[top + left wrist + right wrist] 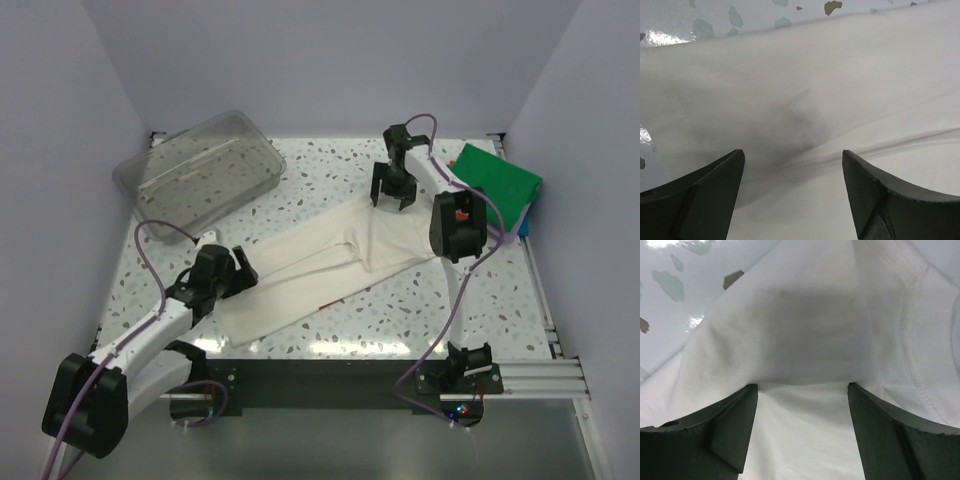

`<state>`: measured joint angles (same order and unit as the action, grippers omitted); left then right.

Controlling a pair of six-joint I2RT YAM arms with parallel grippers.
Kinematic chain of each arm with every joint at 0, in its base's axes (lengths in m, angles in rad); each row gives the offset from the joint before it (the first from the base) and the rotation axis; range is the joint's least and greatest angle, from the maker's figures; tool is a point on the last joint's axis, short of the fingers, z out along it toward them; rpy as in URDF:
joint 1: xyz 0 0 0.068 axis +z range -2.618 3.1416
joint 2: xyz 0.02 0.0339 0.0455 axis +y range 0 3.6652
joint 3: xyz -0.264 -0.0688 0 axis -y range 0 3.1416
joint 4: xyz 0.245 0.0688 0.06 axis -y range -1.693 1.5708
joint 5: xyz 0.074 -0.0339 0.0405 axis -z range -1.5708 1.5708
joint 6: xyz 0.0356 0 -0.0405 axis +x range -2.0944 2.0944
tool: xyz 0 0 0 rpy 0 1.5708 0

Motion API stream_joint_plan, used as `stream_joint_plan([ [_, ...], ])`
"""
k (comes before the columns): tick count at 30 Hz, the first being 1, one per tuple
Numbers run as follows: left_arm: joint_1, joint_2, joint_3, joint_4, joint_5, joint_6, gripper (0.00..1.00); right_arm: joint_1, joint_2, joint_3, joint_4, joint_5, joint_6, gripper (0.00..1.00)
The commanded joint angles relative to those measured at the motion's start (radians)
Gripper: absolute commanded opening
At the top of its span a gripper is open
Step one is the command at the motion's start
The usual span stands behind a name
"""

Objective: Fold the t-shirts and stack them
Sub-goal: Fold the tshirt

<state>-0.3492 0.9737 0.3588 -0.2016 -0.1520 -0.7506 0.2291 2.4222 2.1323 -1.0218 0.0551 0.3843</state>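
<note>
Two claws, one shirt, and neither has a grip on it! Nearest the bases, the left claw (240,268) hangs low with its jaws spread wide and nothing between them but flat cloth. The cream-white t-shirt (330,265) lies directly beneath it and runs away toward the far right across the table (330,180). That looks like a line-up on the near end of the garment, ready to pinch an edge.

Follow the cloth to its other end and there's the right claw (393,205), also gaping and holding nothing. From its wrist view a soft hump of shirt rises just ahead of the fingertips, so a close here should catch a fold. One claw at each end makes sense: lift both together and the shirt can be doubled over.

Beyond the right claw, off to its right, the green t-shirt (495,180) sits already folded, the likely stacking spot. Just past the left claw, close by, rests the clear tub (200,170).
</note>
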Motion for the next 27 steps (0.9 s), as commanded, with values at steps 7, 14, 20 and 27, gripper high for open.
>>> stream_joint_plan([
  [7,-0.001,0.009,0.100,0.028,0.071,0.122,0.84,0.013,-0.141,-0.014,0.121,-0.052,-0.004,0.77],
  [14,-0.001,0.146,0.114,0.171,0.173,0.143,0.84,0.018,-0.368,-0.227,0.140,-0.075,-0.018,0.77],
  [20,0.001,0.220,0.080,0.284,0.246,0.112,0.84,0.022,-0.494,-0.552,0.227,-0.107,0.001,0.78],
  [27,-0.001,0.212,0.054,0.232,0.235,0.106,0.84,0.022,-0.476,-0.729,0.301,-0.133,0.030,0.78],
])
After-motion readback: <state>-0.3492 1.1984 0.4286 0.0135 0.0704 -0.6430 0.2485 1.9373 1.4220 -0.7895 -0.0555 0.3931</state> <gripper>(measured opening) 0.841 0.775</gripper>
